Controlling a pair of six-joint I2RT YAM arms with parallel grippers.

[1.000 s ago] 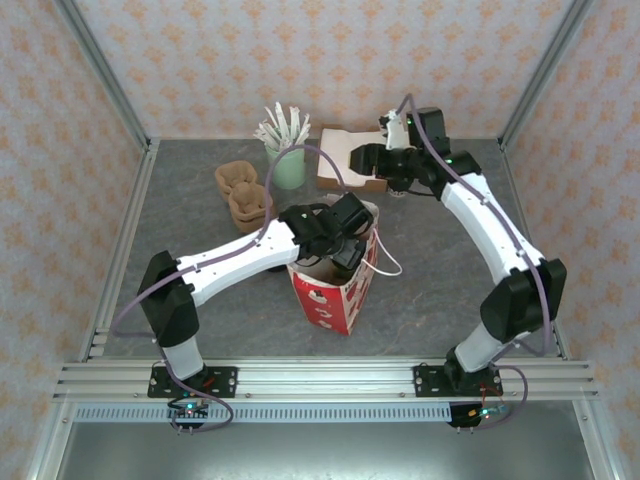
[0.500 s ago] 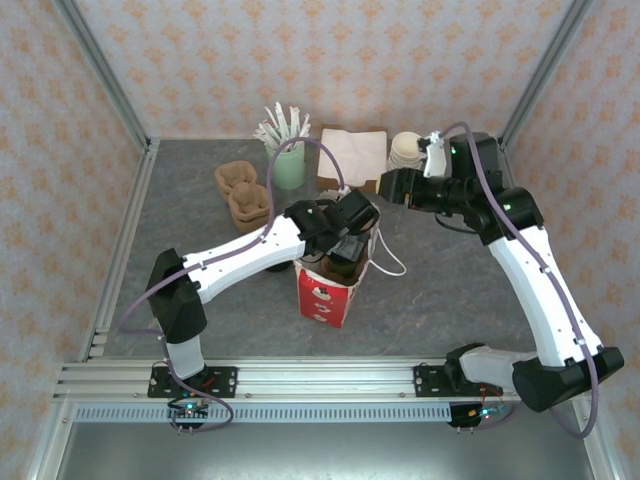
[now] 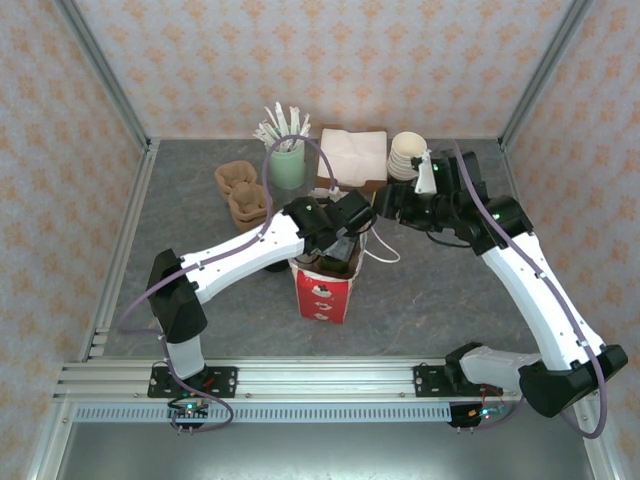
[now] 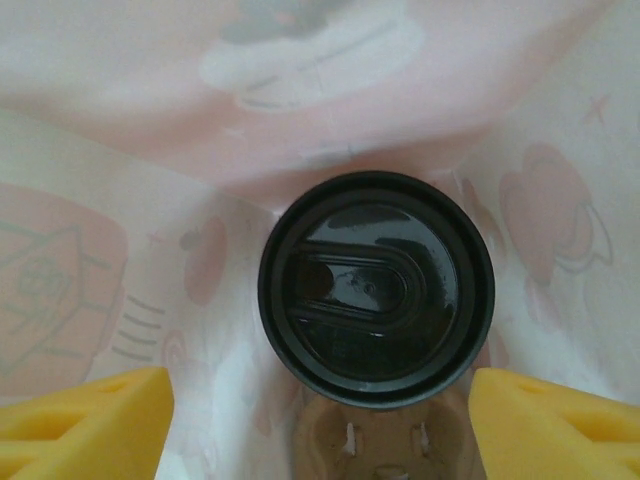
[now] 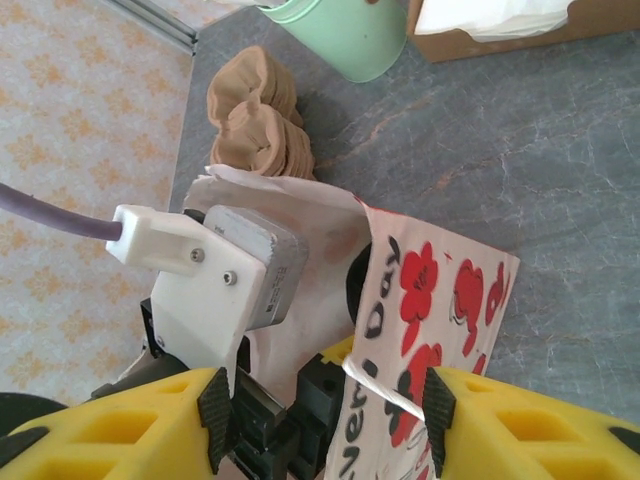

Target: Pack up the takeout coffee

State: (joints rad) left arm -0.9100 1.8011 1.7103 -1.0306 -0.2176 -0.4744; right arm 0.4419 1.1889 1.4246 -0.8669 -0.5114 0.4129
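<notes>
Left wrist view: the left hand (image 4: 320,420) hangs released inside the paper bag (image 4: 120,200), clear of the takeout coffee (image 4: 375,288) standing at its bottom. On its way out it could snag the soft wall and tip the cup. The right hand (image 5: 325,400) gapes beside the rim, gripping nothing visible; the string handle (image 5: 385,392) might catch. The lid hides the cup's body.

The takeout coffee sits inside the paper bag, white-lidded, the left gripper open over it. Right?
No: the left wrist view shows a black lid on the takeout coffee, not white. It does sit inside the paper bag, the left gripper open over it.
</notes>
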